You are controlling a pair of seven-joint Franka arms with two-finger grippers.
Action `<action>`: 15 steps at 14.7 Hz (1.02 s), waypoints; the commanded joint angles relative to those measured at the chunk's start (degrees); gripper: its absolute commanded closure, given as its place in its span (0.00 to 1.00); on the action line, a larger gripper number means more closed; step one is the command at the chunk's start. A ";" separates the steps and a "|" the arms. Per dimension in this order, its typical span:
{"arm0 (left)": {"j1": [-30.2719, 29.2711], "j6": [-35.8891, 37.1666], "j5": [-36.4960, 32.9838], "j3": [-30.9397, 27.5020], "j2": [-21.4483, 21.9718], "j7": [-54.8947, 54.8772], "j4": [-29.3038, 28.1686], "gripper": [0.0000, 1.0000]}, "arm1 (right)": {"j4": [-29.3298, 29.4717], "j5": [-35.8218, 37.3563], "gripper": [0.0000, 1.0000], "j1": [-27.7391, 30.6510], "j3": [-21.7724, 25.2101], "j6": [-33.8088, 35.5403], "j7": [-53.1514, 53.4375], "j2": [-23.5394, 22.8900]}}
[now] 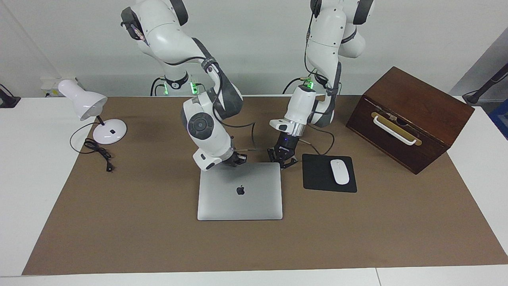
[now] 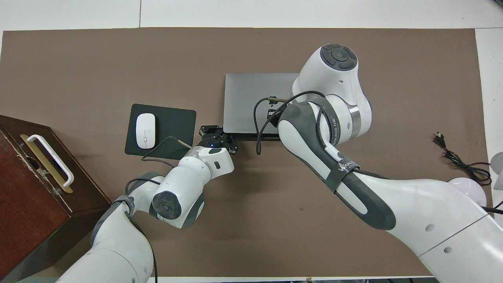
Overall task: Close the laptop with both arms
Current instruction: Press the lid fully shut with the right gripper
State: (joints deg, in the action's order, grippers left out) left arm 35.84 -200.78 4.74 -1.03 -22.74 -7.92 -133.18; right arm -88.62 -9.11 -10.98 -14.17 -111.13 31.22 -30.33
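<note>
Here the laptop (image 1: 239, 190) lies flat on the brown mat (image 1: 139, 222) near the middle of the table, its silver lid down and the dark apple logo facing up. The left gripper (image 1: 282, 161) sits low at the laptop's corner nearest the robots on the left arm's side — between the laptop and the black mouse pad (image 1: 319, 174) — with its fingertips pressed together and nothing between them; whether it touches the lid's edge cannot be told. The right gripper (image 1: 237, 159) is at the laptop's edge nearest the robots, toward the right arm's end, also closed on nothing, and in the overhead view the arm's own wrist and elbow hide most of it. A white mouse (image 1: 339, 171) rests on the mouse pad, just beside the laptop toward the left arm's end of the table. Farther that way stands a dark wooden box (image 1: 412, 115) with a white handle on its front. At the right arm's end a white desk lamp (image 1: 89, 107) stands at the mat's edge — its black cord (image 1: 99, 153) lies coiled on the mat, unplugged.
</note>
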 commanded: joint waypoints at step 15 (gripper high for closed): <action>-0.32 2.84 0.45 -0.90 0.58 0.18 -1.38 1.00 | 2.93 2.41 1.00 0.52 6.96 7.34 -7.56 9.93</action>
State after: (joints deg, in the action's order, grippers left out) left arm 35.81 -200.65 4.73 -1.06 -22.66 -7.70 -133.19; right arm -85.35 -8.41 -10.87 -8.40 -104.65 26.92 -22.83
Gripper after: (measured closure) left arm 0.991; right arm 0.991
